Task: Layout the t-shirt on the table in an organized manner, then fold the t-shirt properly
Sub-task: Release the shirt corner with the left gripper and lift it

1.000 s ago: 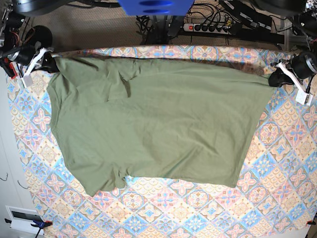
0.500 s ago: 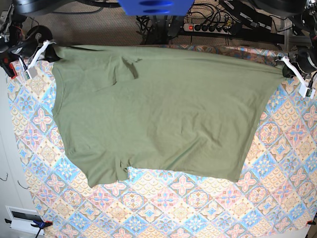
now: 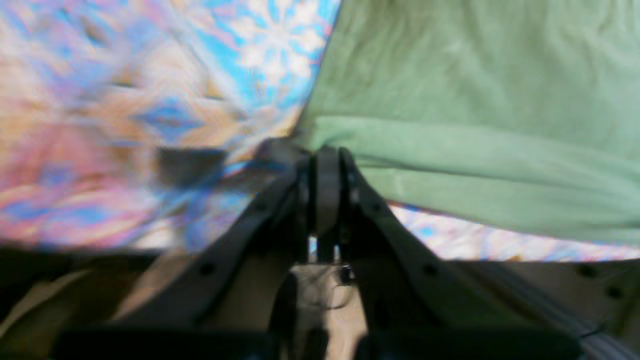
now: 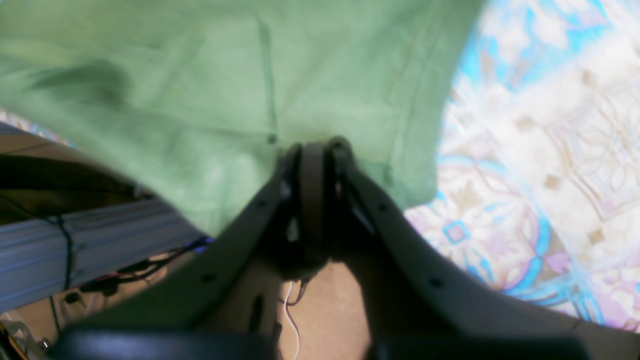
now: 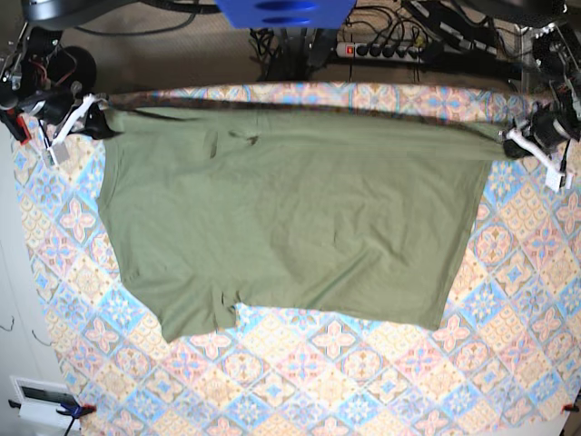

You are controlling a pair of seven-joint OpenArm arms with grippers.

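Left gripper [image 3: 327, 160]: jaws pressed together, pinching a corner of the t-shirt [image 5: 290, 218]; fabric runs away from the tips toward 2 o'clock in the wrist view. Right gripper [image 4: 314, 155]: jaws likewise closed, tips buried in green cloth, a seam line running up toward 12 o'clock. Base view: right gripper [image 5: 91, 118] sits at 10 o'clock of the table [image 5: 508, 300], left gripper [image 5: 513, 145] at 2 o'clock, the shirt's far edge stretched taut between them, its body draped toward 6 o'clock over the patterned cloth. Small crease near the 11 o'clock shoulder; a tucked flap at the 7 o'clock hem. Risks, judged: each pinch looks shallow, so further outward pull could slip a corner out and let that side collapse. The far edge lies near the table's 12 o'clock rim; laying it down there could hang cloth off the edge. Uneven lowering would likely skew the shirt and set the creases.
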